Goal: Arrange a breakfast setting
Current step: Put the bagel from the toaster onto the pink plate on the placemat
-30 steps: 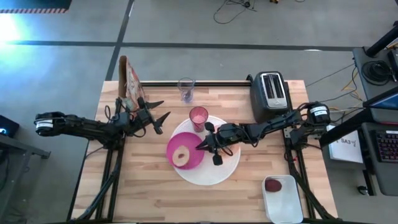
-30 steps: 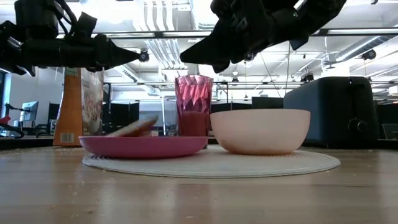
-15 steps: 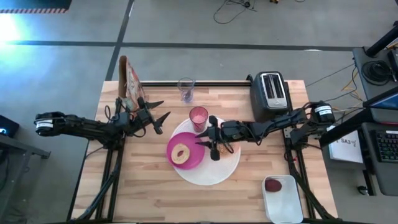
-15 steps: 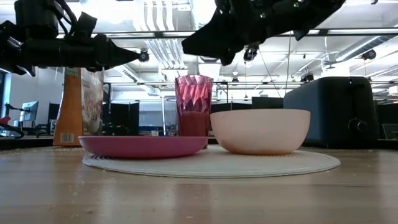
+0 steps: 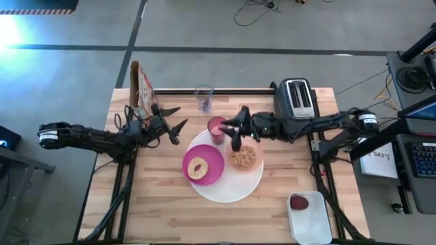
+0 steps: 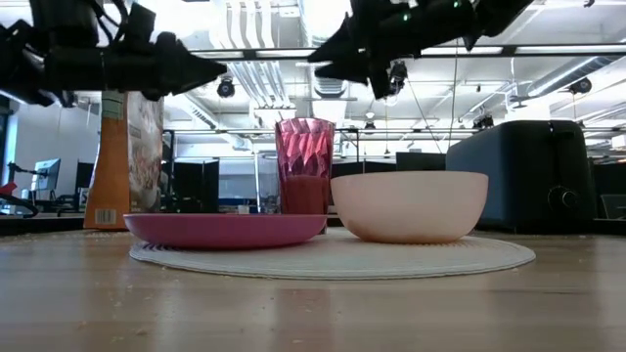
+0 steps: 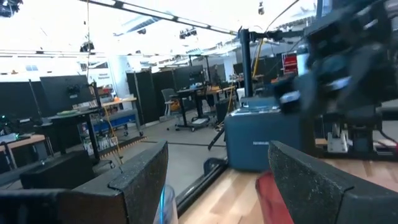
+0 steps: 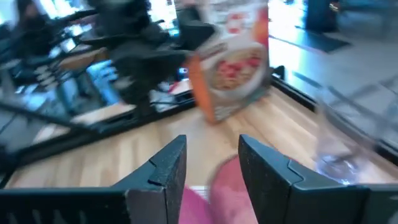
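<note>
Setting is mostly built on the big white plate mid-worktop: magenta plate on its left part with the bagel lying flat on it, pale pink bowl on its right part with tan cereal-looking contents, pink tumbler upright at the plate's far rim. Right tool hangs in the air just beside the tumbler, between it and the bowl; fingers parted with a narrow gap, nothing between them, pointing toward the tumbler per the right wrist view. Left tool waits well left of the plate, fingers spread wide, empty, aimed across toward the tumbler and toaster. Clear glass stands upright at the far edge, outside the setting, next to the cereal box; it is roughly midway between the two tools, slightly nearer the right one as seen from above. Dark red fruit sits in a white tray at the near right corner, well apart from both tools and on the right arm's side, so the right arm is the likely pick for it. No spoon found in any view. Likely remaining: glass, fruit, spoon. Risk: the right tool is close enough to the tumbler to clip it on any sideways move.
</note>
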Robot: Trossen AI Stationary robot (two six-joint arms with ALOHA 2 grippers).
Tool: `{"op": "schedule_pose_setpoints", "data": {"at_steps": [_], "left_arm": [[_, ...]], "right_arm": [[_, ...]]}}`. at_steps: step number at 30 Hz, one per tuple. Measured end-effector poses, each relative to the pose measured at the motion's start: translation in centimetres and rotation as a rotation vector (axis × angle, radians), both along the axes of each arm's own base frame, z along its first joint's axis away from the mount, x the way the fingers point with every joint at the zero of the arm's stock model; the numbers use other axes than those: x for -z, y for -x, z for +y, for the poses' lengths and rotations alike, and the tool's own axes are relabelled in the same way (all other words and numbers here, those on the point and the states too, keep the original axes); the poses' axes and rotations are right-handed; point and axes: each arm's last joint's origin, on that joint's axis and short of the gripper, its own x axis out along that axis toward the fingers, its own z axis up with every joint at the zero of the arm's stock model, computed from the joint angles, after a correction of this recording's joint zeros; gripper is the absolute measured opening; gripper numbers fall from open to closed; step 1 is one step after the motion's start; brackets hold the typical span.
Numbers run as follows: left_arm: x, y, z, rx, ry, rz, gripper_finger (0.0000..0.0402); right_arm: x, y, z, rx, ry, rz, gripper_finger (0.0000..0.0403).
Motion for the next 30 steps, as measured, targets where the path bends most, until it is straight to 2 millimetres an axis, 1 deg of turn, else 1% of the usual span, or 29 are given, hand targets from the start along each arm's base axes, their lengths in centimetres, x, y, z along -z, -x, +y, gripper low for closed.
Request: {"op": "schedule_pose_setpoints", "data": {"at_steps": [3,7,11,16,18,23,25,30], "left_arm": [[-0.8,-0.7,0.1,0.001,0.004,0.024,0.0261],[-1.5,-1.8,0.3,0.003,0.025,0.144,0.0261],[-2.2,-2.6,0.5,0.005,0.061,0.243,0.0261],[-3.5,-3.0,0.4,0.053,0.040,0.241,0.0261],[-3.8,-3.1,0.2,0.110,0.017,0.237,0.0261],[-3.5,-3.2,-0.3,0.303,-0.002,0.268,0.0261],[-3.2,-3.3,-0.6,0.410,0.004,0.286,0.0261],[-3.4,-3.3,-1.2,0.625,0.082,0.250,0.0261]], "right_arm": [[0.1,0.2,-1.6,0.067,-0.093,-0.016,0.0146],[0.5,0.6,-3.1,0.129,-0.163,0.016,0.0160],[0.0,1.6,-4.0,0.168,-0.233,0.022,0.0171],[-1.0,3.1,-4.4,0.176,-0.322,0.032,0.0173],[-1.5,3.6,-4.5,0.182,-0.360,0.023,0.0173],[-2.3,4.9,-4.5,0.197,-0.434,0.032,0.0173],[-2.4,5.4,-4.2,0.154,-0.483,0.055,0.0171],[-2.2,5.9,-3.1,-0.023,-0.647,0.142,0.0171]]}}
